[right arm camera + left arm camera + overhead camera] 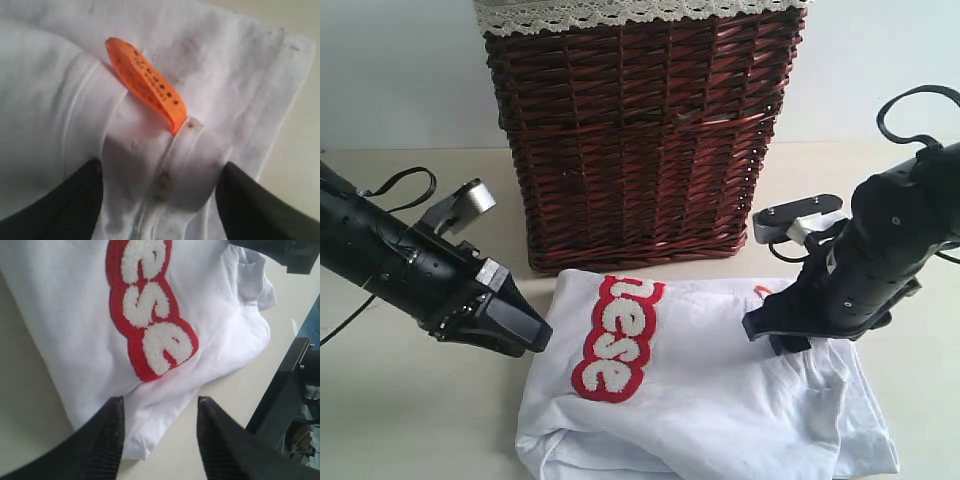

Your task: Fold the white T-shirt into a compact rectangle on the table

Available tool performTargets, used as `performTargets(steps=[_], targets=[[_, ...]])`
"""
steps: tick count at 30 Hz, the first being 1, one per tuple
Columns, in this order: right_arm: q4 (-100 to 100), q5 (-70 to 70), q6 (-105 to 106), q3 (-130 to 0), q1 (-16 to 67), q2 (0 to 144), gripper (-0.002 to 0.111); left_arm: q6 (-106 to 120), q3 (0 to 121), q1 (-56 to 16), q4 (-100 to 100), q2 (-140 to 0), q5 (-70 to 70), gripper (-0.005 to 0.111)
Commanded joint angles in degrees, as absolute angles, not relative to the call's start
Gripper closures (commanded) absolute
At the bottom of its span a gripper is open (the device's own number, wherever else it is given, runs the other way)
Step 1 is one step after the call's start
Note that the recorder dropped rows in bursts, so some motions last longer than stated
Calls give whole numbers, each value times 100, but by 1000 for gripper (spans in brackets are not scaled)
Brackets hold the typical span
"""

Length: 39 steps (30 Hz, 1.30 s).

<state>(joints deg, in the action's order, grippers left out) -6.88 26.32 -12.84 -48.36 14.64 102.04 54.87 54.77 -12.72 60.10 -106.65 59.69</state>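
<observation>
Lying rumpled and partly folded on the cream tabletop [410, 420], the white T-shirt [720, 400] sits just on the near side of the wicker basket [640, 140], with its red-edged lettering [615, 335] on the left half. The left end effector [528, 332] hangs beside the shirt's left edge, and the right end effector [775, 338] is low over its right part. From the left wrist, the two fingers [107, 440] stand apart above the shirt's edge, gripping nothing. From the right wrist, the fingers [85, 195] stand wide on either side of the collar [175, 165] and its orange tag [147, 85], not pinching.
</observation>
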Motion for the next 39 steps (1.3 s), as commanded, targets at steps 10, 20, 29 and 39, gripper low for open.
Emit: performTargets(steps=[10, 20, 29, 39], targets=[[-602, 2205, -1145, -4866, 1466, 10292, 108, 5568, 5458, -1263, 6241, -10591, 6094, 61], [970, 2867, 127, -5659, 1466, 9200, 108, 5568, 5458, -1263, 6263, -10591, 6116, 61], [-1119, 3008, -1514, -6042, 1456, 9980, 108, 5568, 5458, -1263, 6263, -10591, 6212, 61], [-1907, 3679, -2133, -6042, 1468, 10348, 52, 6027, 5458, -1676, 6536, -10655, 6590, 61]])
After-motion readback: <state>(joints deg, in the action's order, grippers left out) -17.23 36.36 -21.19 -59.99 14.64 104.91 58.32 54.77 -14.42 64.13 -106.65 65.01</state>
